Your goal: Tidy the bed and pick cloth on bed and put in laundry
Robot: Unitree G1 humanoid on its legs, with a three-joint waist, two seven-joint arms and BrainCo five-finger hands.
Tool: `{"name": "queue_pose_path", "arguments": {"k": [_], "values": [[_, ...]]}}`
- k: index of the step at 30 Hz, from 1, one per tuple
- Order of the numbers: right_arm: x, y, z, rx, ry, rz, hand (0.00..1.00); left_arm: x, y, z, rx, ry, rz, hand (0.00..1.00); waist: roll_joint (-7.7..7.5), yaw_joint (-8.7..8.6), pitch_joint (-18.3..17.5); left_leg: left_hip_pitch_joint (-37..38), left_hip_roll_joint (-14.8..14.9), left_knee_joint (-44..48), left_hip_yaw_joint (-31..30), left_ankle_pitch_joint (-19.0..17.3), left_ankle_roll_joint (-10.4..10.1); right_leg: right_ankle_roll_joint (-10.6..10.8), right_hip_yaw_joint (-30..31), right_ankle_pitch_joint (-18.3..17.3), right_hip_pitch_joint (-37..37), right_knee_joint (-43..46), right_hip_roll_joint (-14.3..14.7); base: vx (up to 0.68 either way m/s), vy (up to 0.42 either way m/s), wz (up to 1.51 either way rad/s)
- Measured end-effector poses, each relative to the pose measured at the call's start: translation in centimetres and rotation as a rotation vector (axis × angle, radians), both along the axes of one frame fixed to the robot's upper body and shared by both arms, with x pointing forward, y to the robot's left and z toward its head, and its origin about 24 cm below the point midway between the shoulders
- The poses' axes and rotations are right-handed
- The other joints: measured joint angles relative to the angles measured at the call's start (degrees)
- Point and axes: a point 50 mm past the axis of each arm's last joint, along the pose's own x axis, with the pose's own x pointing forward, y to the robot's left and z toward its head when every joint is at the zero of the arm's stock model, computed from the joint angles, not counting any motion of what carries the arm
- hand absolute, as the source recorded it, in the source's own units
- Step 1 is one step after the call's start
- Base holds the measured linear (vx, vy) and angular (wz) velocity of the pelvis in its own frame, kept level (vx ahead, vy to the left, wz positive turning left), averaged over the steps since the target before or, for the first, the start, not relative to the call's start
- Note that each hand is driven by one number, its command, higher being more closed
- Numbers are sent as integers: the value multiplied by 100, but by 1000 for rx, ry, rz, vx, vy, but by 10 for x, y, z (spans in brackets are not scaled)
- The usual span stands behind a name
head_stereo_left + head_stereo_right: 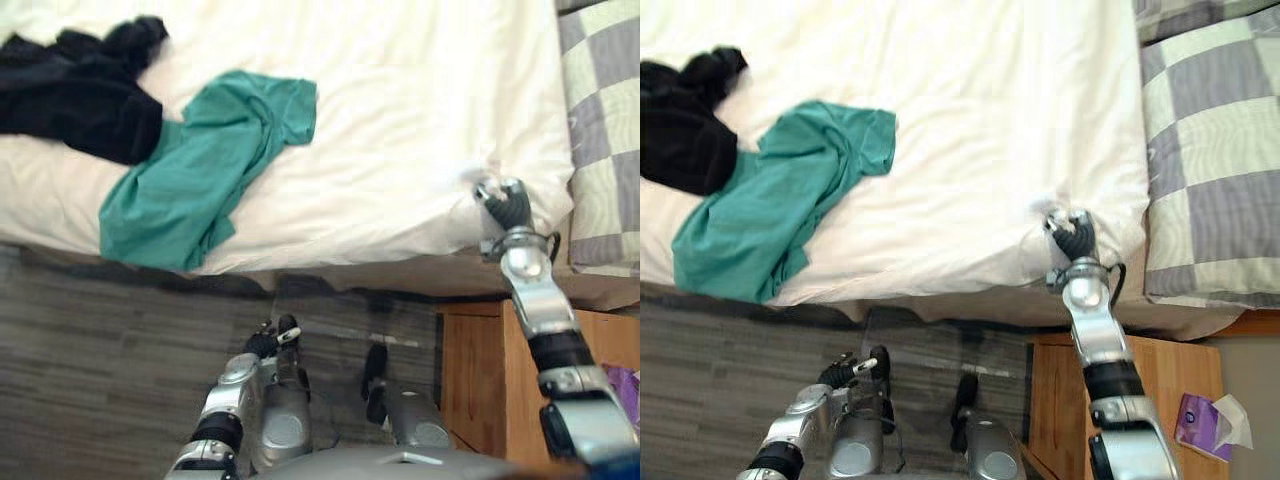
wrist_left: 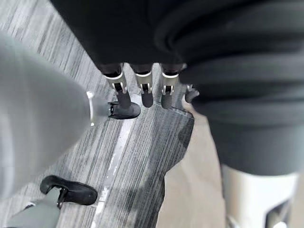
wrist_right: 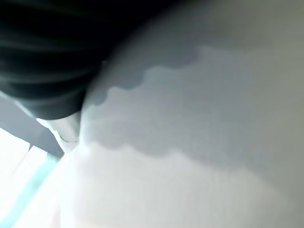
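A green cloth lies crumpled on the bed's white sheet, with one end hanging over the near edge. A black cloth is heaped beside it at the far left, touching it. My right hand is at the sheet's near right corner, its fingers curled on a puckered fold of the sheet. White cloth lies right against that hand in the right wrist view. My left hand hangs low over the floor in front of the bed, with relaxed fingers holding nothing.
A grey-and-cream checked pillow lies at the right end of the bed. Below it stands a wooden nightstand with a purple packet on top. Grey wood-grain floor runs along the bed's near side.
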Motion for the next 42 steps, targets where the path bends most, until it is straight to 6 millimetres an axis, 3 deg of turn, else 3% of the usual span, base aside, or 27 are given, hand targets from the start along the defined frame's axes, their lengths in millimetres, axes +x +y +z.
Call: {"name": "queue_pose_path", "arguments": {"k": [5, 8, 10, 13, 15, 19, 24, 27, 28, 30, 32, 36, 37, 40, 42], "values": [[-40, -4, -50, 173, 84, -84, 0, -40, 0, -21, -20, 124, 23, 0, 171, -165, -445, 594, -177, -413, 138, 51, 5, 144, 156, -32, 425, -179, -86, 80, 39, -9], [-63, 2, -78, 396, 101, -146, 0, -72, 2, -34, -15, 221, 33, 0, 287, -219, -674, 853, -221, -440, 400, -68, 18, 203, 322, -11, 582, -295, -137, 50, 46, -32], [-77, 5, -94, 486, 120, -196, 0, -80, 0, -37, -34, 234, 69, 0, 331, -245, -759, 947, -229, -447, 482, -116, -3, 217, 381, -3, 667, -358, -144, 28, 15, -27], [-115, 19, -133, 660, 216, -310, 0, -92, -3, -40, -72, 227, 125, 0, 391, -302, -925, 1261, -202, -453, 748, -277, -66, 240, 517, -3, 955, -470, -139, 44, 15, -32], [-130, 22, -146, 686, 256, -354, 0, -96, -6, -41, -90, 227, 132, 0, 422, -331, -1014, 1361, -194, -454, 798, -321, -77, 248, 527, -10, 1035, -501, -141, 58, 4, -19], [-185, 26, -189, 775, 427, -572, 0, -102, -6, -43, -114, 209, 167, 0, 387, -323, -1180, 1600, -137, -455, 1071, -468, -103, 250, 595, -93, 1209, -546, -130, 27, 0, -16], [-236, 11, -211, 815, 489, -872, 0, -108, -5, -45, -147, 202, 225, 0, 371, -318, -1239, 1777, -141, -455, 1312, -558, -153, 246, 608, -90, 1389, -573, -176, 96, 10, -8], [-245, -1, -209, 834, 420, -1001, 0, -110, -4, -46, -155, 209, 223, 0, 352, -322, -1298, 1868, -144, -455, 1400, -593, -180, 247, 619, -92, 1429, -576, -189, 77, 12, -13], [-246, -5, -208, 842, 388, -1039, 100, -109, -4, -46, -160, 207, 218, 0, 338, -314, -1304, 1916, -144, -455, 1432, -598, -180, 254, 616, -96, 1468, -582, -193, 71, -2, -11], [-243, -12, -204, 860, 329, -1073, 100, -109, -4, -46, -162, 206, 217, 0, 326, -304, -1304, 1987, -142, -455, 1481, -619, -208, 260, 609, -100, 1518, -585, -194, 53, -8, -12], [-228, -29, -188, 840, 205, -1059, 100, -110, -4, -46, -169, 206, 211, 0, 323, -315, -1307, 2070, -149, -455, 1525, -647, -221, 275, 595, -110, 1574, -585, -206, 36, -11, -10], [-183, -66, -129, 689, -69, -877, 100, -110, -4, -46, -176, 215, 210, 0, 321, -321, -1312, 2067, -181, -455, 1522, -649, -220, 293, 561, -122, 1577, -574, -252, -7, -1, 2], [-167, -74, -106, 635, -152, -780, 100, -111, -3, -46, -179, 213, 215, 0, 307, -322, -1311, 2068, -184, -456, 1518, -649, -220, 295, 550, -123, 1578, -572, -256, -32, -11, 3], [-130, -71, -59, 561, -296, -516, 100, -112, -2, -45, -180, 208, 220, 0, 262, -322, -1332, 2065, -185, -456, 1511, -643, -212, 300, 535, -132, 1576, -570, -258, -35, -16, 2], [-114, -60, -45, 579, -319, -370, 100, -113, -2, -45, -177, 205, 221, 0, 218, -330, -1362, 2048, -182, -456, 1489, -643, -211, 303, 515, -136, 1551, -564, -260, -32, -14, 5]]}}
